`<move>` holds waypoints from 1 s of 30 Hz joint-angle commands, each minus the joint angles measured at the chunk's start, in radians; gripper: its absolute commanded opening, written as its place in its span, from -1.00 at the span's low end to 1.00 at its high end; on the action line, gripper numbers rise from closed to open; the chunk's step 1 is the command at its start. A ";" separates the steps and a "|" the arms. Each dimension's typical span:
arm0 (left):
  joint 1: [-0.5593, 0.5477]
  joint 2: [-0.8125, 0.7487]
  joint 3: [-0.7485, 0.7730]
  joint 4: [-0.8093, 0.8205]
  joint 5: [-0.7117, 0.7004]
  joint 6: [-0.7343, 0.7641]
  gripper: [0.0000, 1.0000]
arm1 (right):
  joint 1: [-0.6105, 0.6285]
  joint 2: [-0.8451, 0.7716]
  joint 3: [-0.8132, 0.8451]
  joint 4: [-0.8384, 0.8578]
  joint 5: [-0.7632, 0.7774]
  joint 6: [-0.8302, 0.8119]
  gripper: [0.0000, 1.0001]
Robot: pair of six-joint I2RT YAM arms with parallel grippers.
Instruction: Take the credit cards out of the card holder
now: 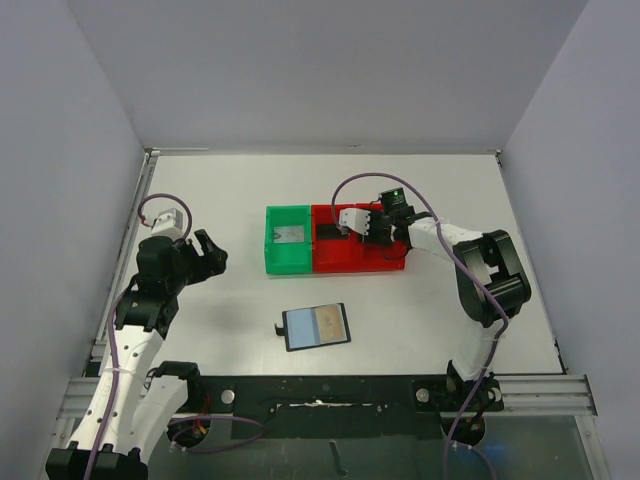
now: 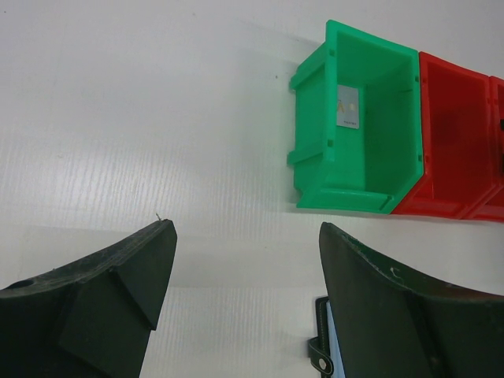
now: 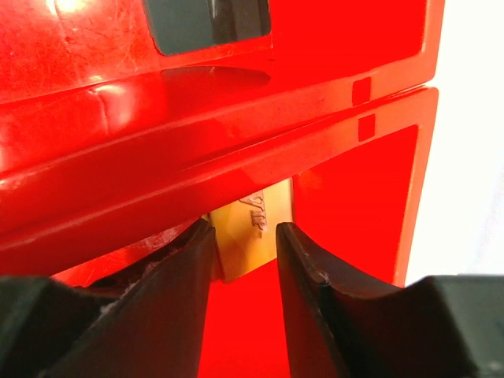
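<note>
Inventory of one table (image 1: 450, 180), two arms, two bin colours.

- Right hand (image 3: 246, 264): lowered into the nearer of the red bins (image 1: 385, 263), fingers (image 3: 177, 299) parted and clamped on nothing.
- Gold card (image 3: 252, 224): flat on the bin's floor just past the right hand's fingertips, framed in the gap between them. Whether a finger touches its edge cannot be told.
- Dark card (image 3: 209, 20): flat in the red compartment beyond.
- Left hand (image 2: 244, 299): fingers spread wide and empty, above bare table, well apart from the bins.
- Green bin (image 2: 354, 142): ahead and to the right of the left hand, joined to the red ones; pale grey card (image 2: 347, 108) flat on its floor.
- Card holder (image 1: 317, 327): open on the table, a corner under the left hand's right finger, bluish inner pocket up.
</note>
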 commanded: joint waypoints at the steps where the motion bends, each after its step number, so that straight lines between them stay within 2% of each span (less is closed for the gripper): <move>1: 0.007 -0.004 0.007 0.058 0.020 0.018 0.47 | -0.006 -0.028 0.039 -0.004 -0.027 0.021 -0.21; 9: 0.007 -0.001 0.006 0.058 0.024 0.020 0.47 | -0.018 -0.037 0.057 -0.014 -0.059 0.064 -0.15; 19: 0.007 0.008 0.006 0.058 0.030 0.023 0.47 | -0.029 -0.229 0.033 0.062 -0.061 0.172 -0.02; 22: 0.007 0.012 0.008 0.057 0.034 0.024 0.47 | -0.028 -0.349 -0.037 0.150 -0.057 0.269 0.10; 26: 0.007 0.016 0.009 0.056 0.049 0.030 0.47 | -0.023 -0.585 -0.179 0.313 -0.040 0.517 0.37; 30: 0.007 0.025 0.012 0.051 0.077 0.038 0.47 | -0.025 -0.768 -0.270 0.300 -0.097 0.785 0.65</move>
